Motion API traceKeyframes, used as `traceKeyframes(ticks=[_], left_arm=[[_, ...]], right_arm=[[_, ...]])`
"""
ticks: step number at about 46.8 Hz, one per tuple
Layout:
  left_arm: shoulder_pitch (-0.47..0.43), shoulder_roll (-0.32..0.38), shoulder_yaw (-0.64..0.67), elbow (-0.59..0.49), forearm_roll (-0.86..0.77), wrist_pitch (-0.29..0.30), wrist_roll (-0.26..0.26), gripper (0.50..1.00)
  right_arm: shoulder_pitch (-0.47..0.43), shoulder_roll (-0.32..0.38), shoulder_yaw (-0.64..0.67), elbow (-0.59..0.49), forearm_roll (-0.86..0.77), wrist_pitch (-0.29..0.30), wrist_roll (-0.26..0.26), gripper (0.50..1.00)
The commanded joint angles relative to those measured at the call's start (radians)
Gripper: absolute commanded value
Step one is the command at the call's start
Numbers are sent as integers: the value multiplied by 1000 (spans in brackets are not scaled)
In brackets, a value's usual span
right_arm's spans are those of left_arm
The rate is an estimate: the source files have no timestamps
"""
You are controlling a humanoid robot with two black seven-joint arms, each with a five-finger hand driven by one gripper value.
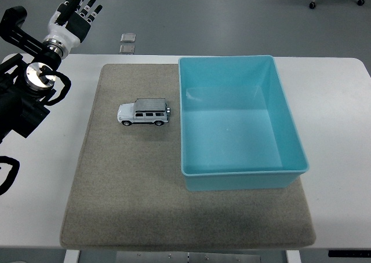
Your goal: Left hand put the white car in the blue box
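Car (144,112) sits on the grey mat (116,205), just left of the blue box (243,179), long axis along the bench's (336,101) far edge — left hand (74,17) at far-left corner, fingers spread, empty, well apart. Right arm unseen.

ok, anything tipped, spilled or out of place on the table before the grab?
Nothing stands out. The white car sits upright on its wheels on the grey mat, left of the blue box, which lies square on the mat and holds nothing. The left robot hand is raised at the far left, fingers spread, holding nothing.
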Motion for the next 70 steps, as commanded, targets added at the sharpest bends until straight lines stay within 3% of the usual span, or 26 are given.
traceKeyframes(ticks=[1,15,20,30,42,58,65,70], left_arm=[[3,4,1,-2,2,-3,0,996],[-3,20,15,-26,66,-3,0,996],[1,30,18,-81,97,-3,0,996],[14,63,20,-160,413,42,-2,994],[6,95,27,-218,499,49,-5,994],[0,126,27,-284,830,51,-2,996],[-5,181,32,-394,936,45,15,996],[-29,241,121,-503,979,43,40,996]], right_arm=[[-1,0,0,0,0,0,0,936],[0,0,0,0,0,0,0,936],[0,0,0,0,0,0,0,936],[0,0,0,0,0,-1,0,936],[0,0,0,0,0,0,0,936],[0,0,0,0,0,-1,0,936],[0,0,0,0,0,-1,0,936],[0,0,0,0,0,0,0,936]])
